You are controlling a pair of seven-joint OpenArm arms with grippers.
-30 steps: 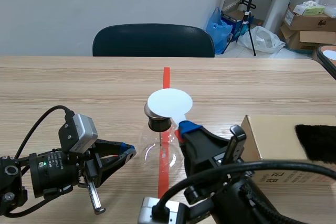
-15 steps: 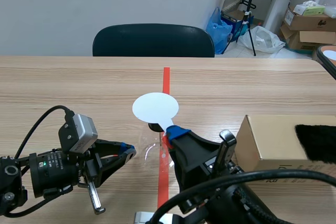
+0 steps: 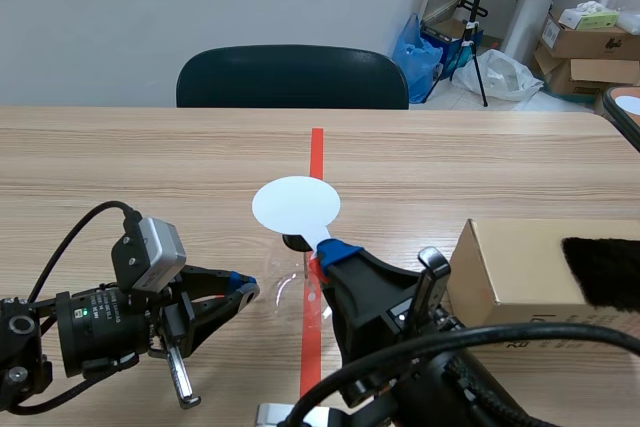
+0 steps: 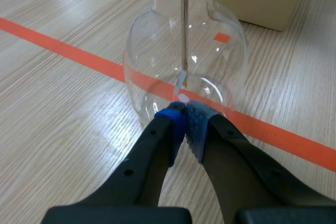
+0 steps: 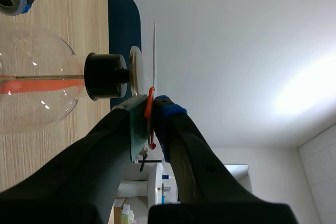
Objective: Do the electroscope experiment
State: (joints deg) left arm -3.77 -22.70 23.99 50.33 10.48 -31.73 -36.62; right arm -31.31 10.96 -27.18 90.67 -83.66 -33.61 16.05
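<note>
1. the flask (image 3: 288,292) stands on the red tape line, between the two arms, with a black stopper (image 5: 105,76) and a metal plate (image 5: 135,74) on top.
2. right gripper (image 5: 149,108): clamped on the stem of a white disc (image 3: 295,204), which it holds flat just over the plate with a thin gap showing.
3. left gripper (image 4: 185,116): pads pressed together with nothing between them, tips just beside the flask's wall.
4. a box (image 3: 510,267) with black fur (image 3: 600,272) on it sits to the right.

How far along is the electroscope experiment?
Done: the right fingers grip the disc by its handle. In hand: the disc hangs just above the flask's metal cap, apart from it. Left: probably touching the cap and watching the leaf inside. The left fingers sit shut beside the flask.
</note>
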